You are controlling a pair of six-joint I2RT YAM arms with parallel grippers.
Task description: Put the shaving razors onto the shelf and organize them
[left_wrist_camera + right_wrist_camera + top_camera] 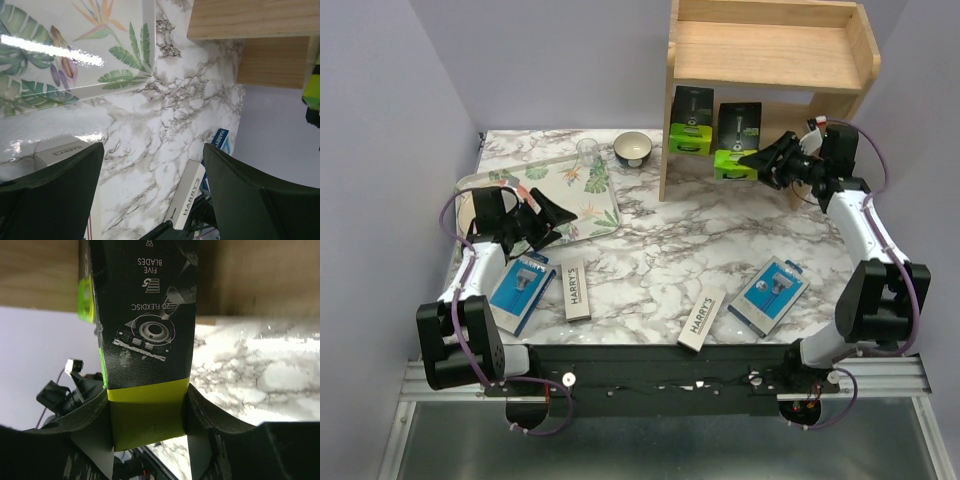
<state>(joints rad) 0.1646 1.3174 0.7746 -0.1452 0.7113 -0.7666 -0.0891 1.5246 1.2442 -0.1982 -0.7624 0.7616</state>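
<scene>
The light-wood shelf [770, 50] stands at the back right. On its lower tier one black razor box with a lime-green end [692, 118] lies flat. Beside it is a second black razor box [738, 130], and my right gripper [758, 164] is shut on it. The right wrist view shows both fingers pressed against the lime end of this box [145, 315], gripper [147, 425]. Two white Harry's boxes [577, 288] [702, 320] and two blue packs [520, 284] [770, 293] lie flat on the marble. My left gripper [555, 220] [152, 165] hangs open by the tray's near edge, holding nothing.
A floral tray [575, 185] lies at the back left with a clear glass [588, 152] on its far corner. A small bowl [633, 148] sits just left of the shelf's side panel [668, 150]. The left wrist view shows the tray [75, 50] and Harry's box [187, 200].
</scene>
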